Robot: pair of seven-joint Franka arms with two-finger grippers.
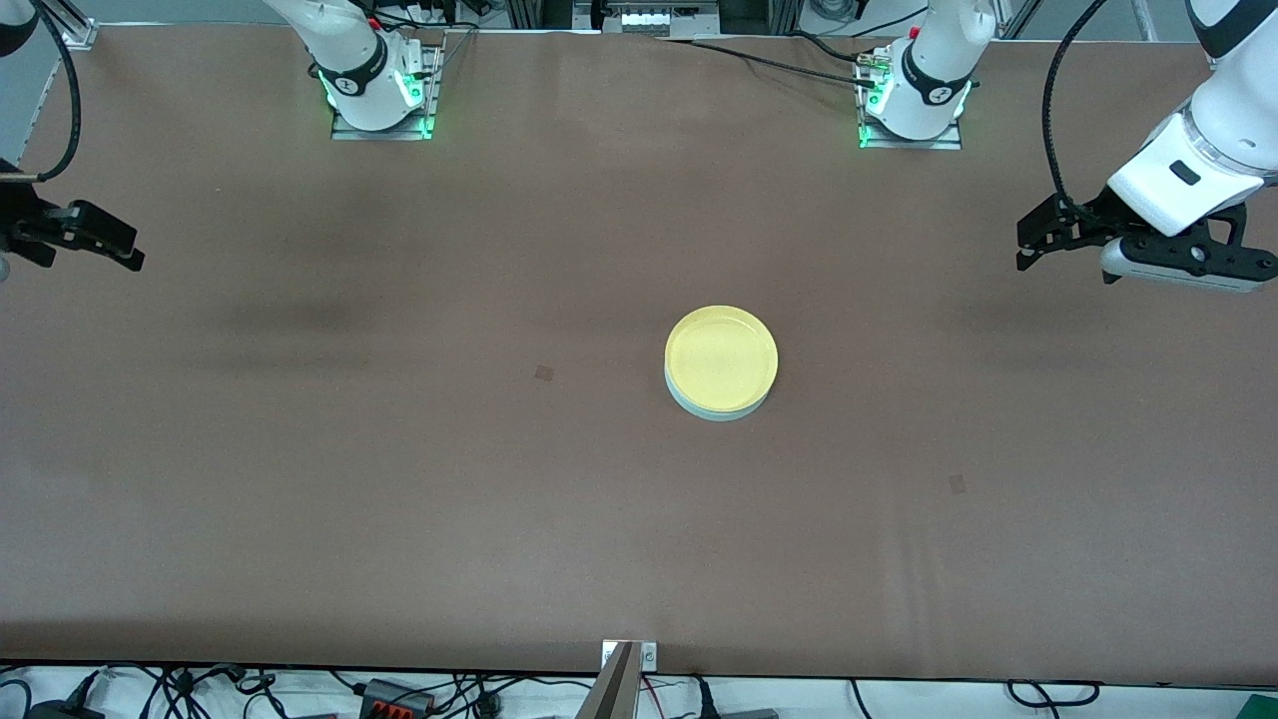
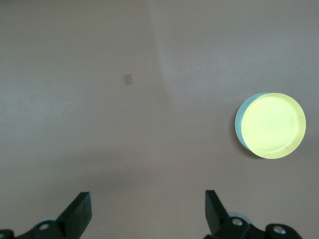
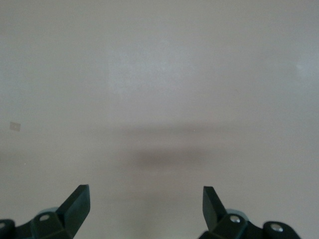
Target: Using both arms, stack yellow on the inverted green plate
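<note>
Plates stacked, both grippers empty and wide

Yellow [image 1: 721, 358] sits on top of the green plate [image 1: 715, 412], and we take this pair as our landmark near the middle of the brown table [image 1: 300, 449]. We see the yellow plate as round, shallow and plain, rim upward, its face clean and evenly lit. Of the green plate only a pale mint crescent shows under the edge nearest the front camera, so the yellow lies slightly off centre on it; whether the green one is truly inverted we cannot confirm from what peeks out.

We judge the stacking step finished, or all but. If anything remains, it calls for a small nudge to centre the upper plate, done gently with both arms so the lower one does not slide.

Moving outward from the stack, the left gripper [image 1: 1038, 240] hangs above the table well away, toward the left arm's end, its fingers [image 2: 79, 211] spread wide and holding nothing. The right gripper [image 1: 95, 240] hangs well away toward the right arm's end, fingers [image 3: 79, 204] equally wide apart, also empty. The left arm appears to wait; the right arm is moving.
</note>
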